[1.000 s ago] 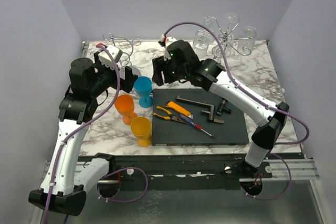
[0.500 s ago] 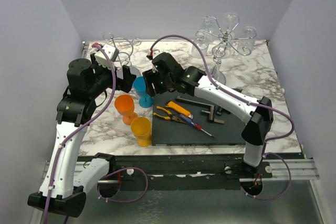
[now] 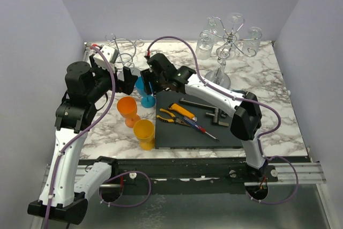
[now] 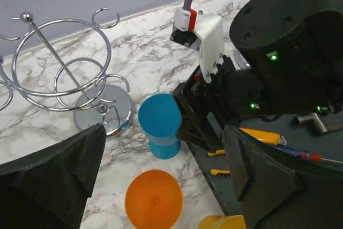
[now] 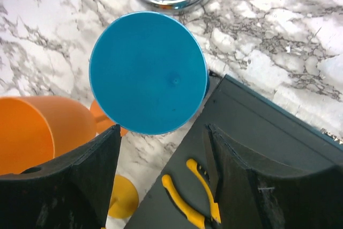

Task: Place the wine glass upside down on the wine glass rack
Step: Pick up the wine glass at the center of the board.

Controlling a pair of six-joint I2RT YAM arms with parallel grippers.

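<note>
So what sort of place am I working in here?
Probably a robot lab test cell, not a real bar: blank panel walls box in a marble-pattern table, and staged props sit on it: coloured goblets, wire glass racks, a mat of hand tools.

1. The left gripper [image 4: 163, 143] shows its two dark fingers [image 4: 53, 178] spread wide apart at the near edge, with nothing held.
2. Beyond them, a blue wine glass [image 4: 159, 124] stands upright on the marble table [image 4: 155, 63].
3. The black right gripper [image 4: 188, 115] reaches in from the right, just beside the blue bowl; contact cannot be told.
4. A chrome wine glass rack [image 4: 104, 113] stands far left.
5. An orange glass [image 4: 154, 199] stands nearer, and yellow-handled pliers [image 4: 262, 134] lie to the right.
</note>
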